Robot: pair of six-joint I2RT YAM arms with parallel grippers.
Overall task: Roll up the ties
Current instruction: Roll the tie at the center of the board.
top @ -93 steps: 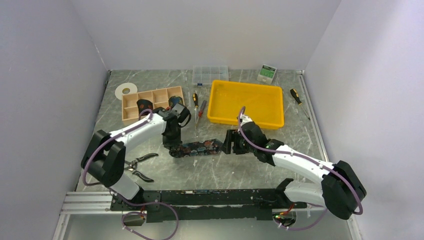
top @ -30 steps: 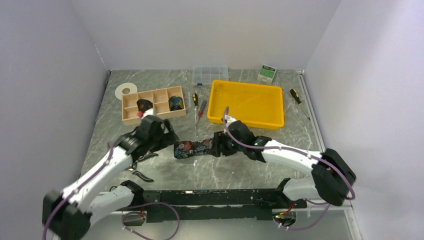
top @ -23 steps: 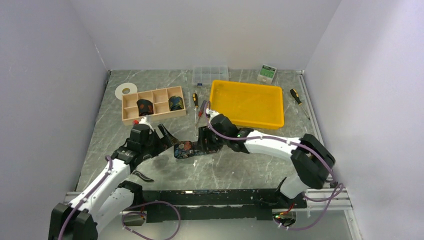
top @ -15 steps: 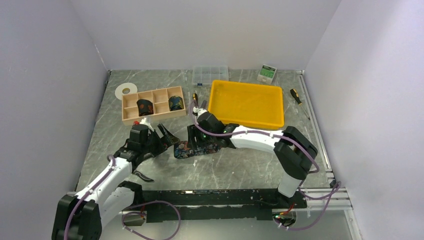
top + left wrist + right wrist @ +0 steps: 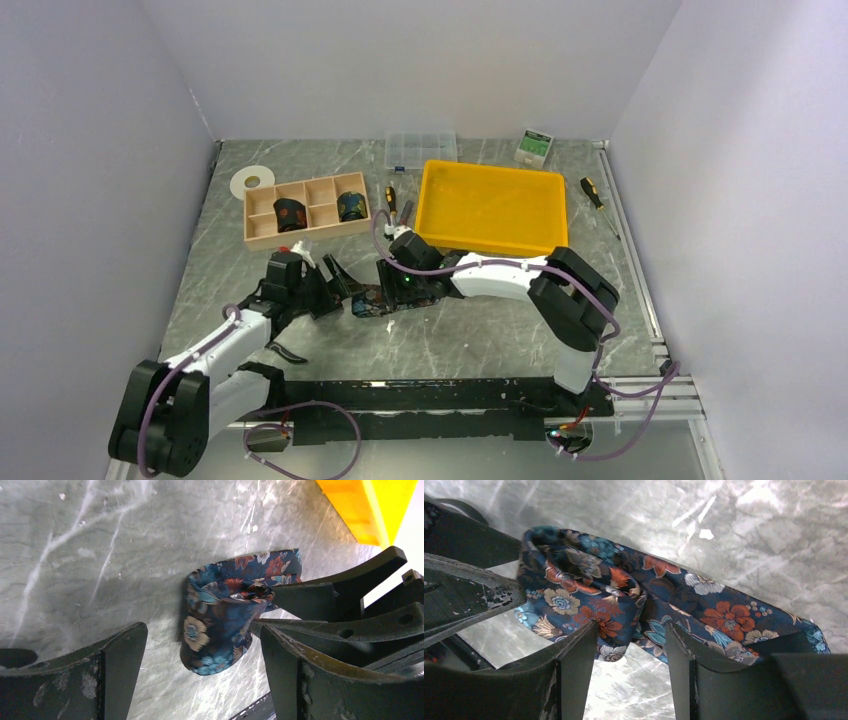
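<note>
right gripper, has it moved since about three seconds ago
Yes. The right gripper has travelled left along the tie: earlier it sat below the yellow tray's left part, and it now lies left of the tray's left edge, below the screwdrivers.

Three ties (image 5: 372, 299), three screwdrivers (image 5: 391, 197), one yellow tray (image 5: 492, 240), one pliers (image 5: 283, 351)

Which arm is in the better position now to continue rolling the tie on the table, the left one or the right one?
Probably the right. The right gripper already straddles the folded end of the tie. The left gripper stands wide open beside the coil, apparently not touching it.
</note>
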